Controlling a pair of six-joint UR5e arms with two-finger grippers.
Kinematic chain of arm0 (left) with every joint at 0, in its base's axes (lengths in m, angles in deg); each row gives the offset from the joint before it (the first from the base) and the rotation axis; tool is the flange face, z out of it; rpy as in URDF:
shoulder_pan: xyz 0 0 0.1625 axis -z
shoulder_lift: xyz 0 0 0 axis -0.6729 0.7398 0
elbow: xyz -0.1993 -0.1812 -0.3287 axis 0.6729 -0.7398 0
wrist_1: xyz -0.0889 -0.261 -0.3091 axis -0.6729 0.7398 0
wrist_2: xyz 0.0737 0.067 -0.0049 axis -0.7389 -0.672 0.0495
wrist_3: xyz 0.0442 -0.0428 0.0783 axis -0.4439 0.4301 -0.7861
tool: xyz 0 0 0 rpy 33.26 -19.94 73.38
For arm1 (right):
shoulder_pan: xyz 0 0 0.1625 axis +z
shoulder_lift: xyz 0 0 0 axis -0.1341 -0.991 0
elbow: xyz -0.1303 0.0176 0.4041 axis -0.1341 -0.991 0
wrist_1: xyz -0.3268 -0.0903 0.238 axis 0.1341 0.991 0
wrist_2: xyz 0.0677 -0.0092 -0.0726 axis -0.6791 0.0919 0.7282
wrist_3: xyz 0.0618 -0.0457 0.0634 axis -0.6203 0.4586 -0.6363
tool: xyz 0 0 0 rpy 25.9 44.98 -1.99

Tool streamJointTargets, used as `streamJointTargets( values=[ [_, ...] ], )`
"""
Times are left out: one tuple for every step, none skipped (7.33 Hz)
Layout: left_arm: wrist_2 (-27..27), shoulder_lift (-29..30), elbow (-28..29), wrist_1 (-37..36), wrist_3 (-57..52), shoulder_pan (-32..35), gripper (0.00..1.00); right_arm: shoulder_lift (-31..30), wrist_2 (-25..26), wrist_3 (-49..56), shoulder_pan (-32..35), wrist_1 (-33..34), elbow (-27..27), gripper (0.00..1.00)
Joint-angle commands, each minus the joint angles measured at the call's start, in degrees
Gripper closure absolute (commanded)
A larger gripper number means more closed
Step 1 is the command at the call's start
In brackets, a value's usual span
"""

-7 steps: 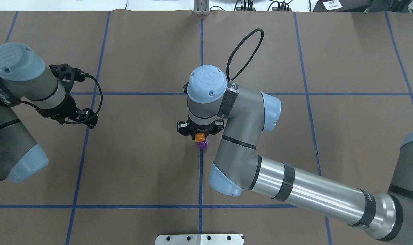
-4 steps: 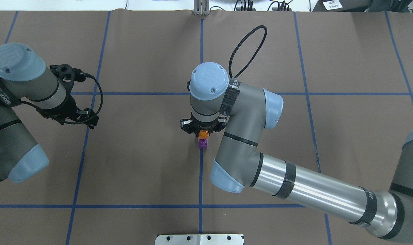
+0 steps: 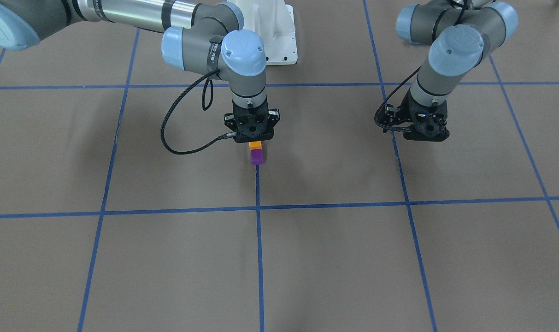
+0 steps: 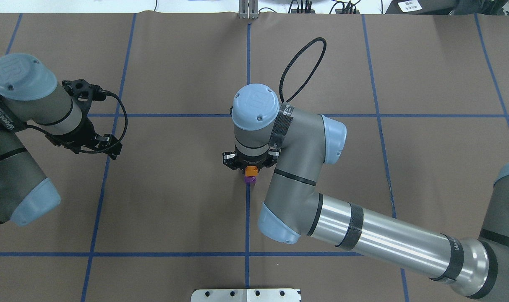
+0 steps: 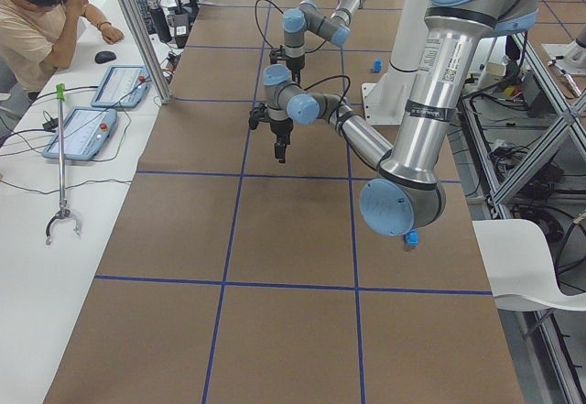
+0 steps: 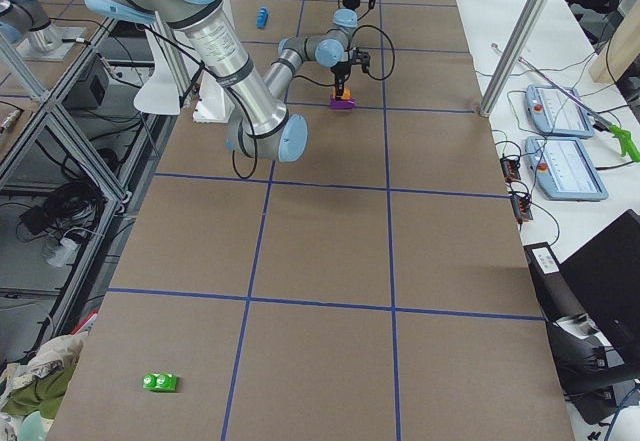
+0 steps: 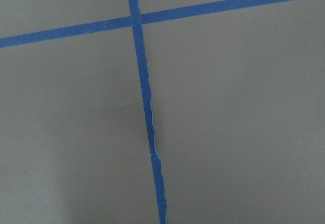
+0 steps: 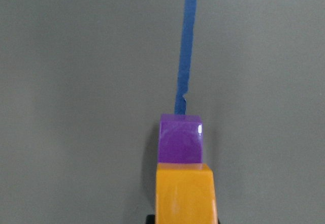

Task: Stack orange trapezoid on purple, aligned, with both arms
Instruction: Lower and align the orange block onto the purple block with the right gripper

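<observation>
The purple (image 3: pixel 257 158) (image 4: pixel 249 180) stands on the brown table at the end of a blue tape line, near the middle. My right gripper (image 3: pixel 255 144) (image 4: pixel 250 169) points straight down and is shut on the orange trapezoid (image 3: pixel 255 145) (image 4: pixel 250 171). The orange one sits directly over the purple one, touching it or nearly so. In the right wrist view the orange trapezoid (image 8: pixel 185 193) overlaps the near edge of the purple (image 8: pixel 181 138). My left gripper (image 3: pixel 420 133) (image 4: pixel 105 147) hovers off to the side, holding nothing that I can see; its fingers are not clear.
The robot's white base (image 3: pixel 279 37) is at the back and a metal plate (image 4: pixel 246 295) lies at the near edge. A green block (image 6: pixel 160 382) and a blue block (image 6: pixel 261 16) lie far away. A person (image 5: pixel 37 19) sits at a side table.
My right gripper has brought the orange trapezoid closer over the purple, which now shows less beneath it. The left arm has barely moved.
</observation>
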Motion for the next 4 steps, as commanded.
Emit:
streamJointTargets(
  values=[
    [0.00,0.00,0.10,0.00,0.01,-0.02,0.00,0.37,0.08,0.00,0.09,-0.06,0.25,1.00],
    [0.00,0.00,0.10,0.00,0.01,-0.02,0.00,0.37,0.08,0.00,0.35,-0.05,0.34,1.00],
    [0.00,0.00,0.01,0.00,0.01,-0.02,0.00,0.37,0.08,0.00,0.70,-0.05,0.35,1.00],
    [0.00,0.09,0.01,0.00,0.10,-0.02,0.00,0.37,0.08,-0.09,0.71,-0.05,0.17,1.00]
  ],
)
